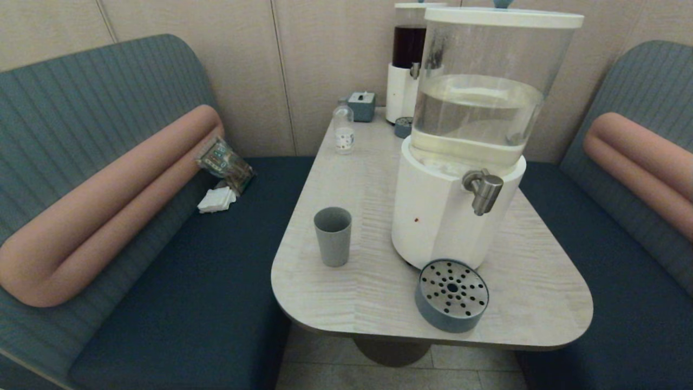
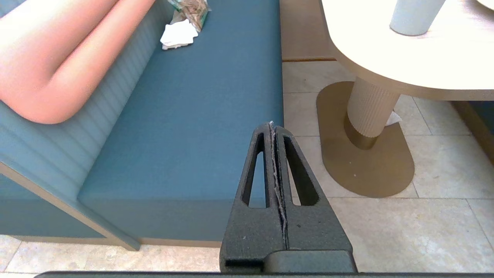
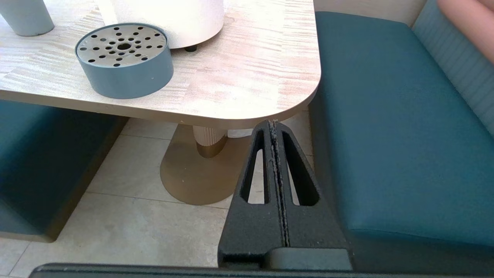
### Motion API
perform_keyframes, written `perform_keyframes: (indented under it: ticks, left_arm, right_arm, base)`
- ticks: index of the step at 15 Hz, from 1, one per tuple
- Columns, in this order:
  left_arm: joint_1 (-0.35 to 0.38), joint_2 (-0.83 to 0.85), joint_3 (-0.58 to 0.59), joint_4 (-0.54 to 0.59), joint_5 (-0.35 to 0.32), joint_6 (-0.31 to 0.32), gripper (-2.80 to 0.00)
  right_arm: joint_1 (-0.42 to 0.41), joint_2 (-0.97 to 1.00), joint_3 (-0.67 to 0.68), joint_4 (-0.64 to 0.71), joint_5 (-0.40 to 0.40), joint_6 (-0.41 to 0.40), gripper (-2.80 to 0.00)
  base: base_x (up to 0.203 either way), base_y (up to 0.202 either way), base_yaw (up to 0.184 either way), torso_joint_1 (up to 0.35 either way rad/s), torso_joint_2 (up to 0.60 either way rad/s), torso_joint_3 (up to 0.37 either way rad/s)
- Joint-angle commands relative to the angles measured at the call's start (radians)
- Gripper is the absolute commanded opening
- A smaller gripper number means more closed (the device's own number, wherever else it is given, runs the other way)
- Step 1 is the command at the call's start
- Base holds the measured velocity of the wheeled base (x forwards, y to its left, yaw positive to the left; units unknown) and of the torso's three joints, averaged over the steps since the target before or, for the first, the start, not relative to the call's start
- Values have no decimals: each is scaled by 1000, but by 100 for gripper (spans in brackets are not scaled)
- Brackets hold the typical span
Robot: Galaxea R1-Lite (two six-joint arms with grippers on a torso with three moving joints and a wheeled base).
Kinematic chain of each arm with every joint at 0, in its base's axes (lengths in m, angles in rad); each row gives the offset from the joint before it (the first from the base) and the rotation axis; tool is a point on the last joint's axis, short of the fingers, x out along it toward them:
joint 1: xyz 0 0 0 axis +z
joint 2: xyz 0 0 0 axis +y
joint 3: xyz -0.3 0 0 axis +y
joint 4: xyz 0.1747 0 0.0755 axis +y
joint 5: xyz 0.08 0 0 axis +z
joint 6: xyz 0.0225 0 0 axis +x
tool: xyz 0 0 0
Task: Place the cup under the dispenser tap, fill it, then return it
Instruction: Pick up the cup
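On the desk (image 1: 379, 303), seen from the head, the cup (image 1: 332, 236) stands empty and upright, well left of the dispenser tap (image 1: 483, 190); the drip tray (image 1: 452, 295) sits below the tap, so nothing looks started yet. From the left wrist, the left gripper (image 2: 273, 124) hangs low beside the bench (image 2: 200, 127), fingers pressed together, holding nothing. From the right wrist, the right gripper (image 3: 273, 122) waits below the desk's corner, fingers likewise closed and empty.

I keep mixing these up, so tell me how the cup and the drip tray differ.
The cup is tall, tapered and open-topped; the drip tray is low, wide and capped by a perforated metal plate. The cup stands left of the big dispenser, the drip tray in front. Both are grey-blue.
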Motion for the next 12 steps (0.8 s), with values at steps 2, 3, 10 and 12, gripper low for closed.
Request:
perform_keyframes:
  ticks: [2, 3, 10, 12]
  left_arm:
    - [0, 0, -2, 10, 2, -5, -280]
    - [0, 1, -4, 8, 1, -4, -280]
    - [-13, 394, -512, 3, -75, -110, -280]
    - [-26, 641, -681, -8, -177, -181, -280]
  right_arm:
    - [0, 0, 2, 0, 1, -1, -280]
    - [0, 0, 2, 0, 1, 0, -280]
    - [0, 0, 2, 0, 1, -1, -280]
    - [0, 0, 2, 0, 1, -1, -280]
  base:
    - [0, 0, 0, 0, 0, 0]
    - [0, 0, 0, 0, 0, 0]
    - [0, 0, 0, 0, 0, 0]
    - [0, 0, 0, 0, 0, 0]
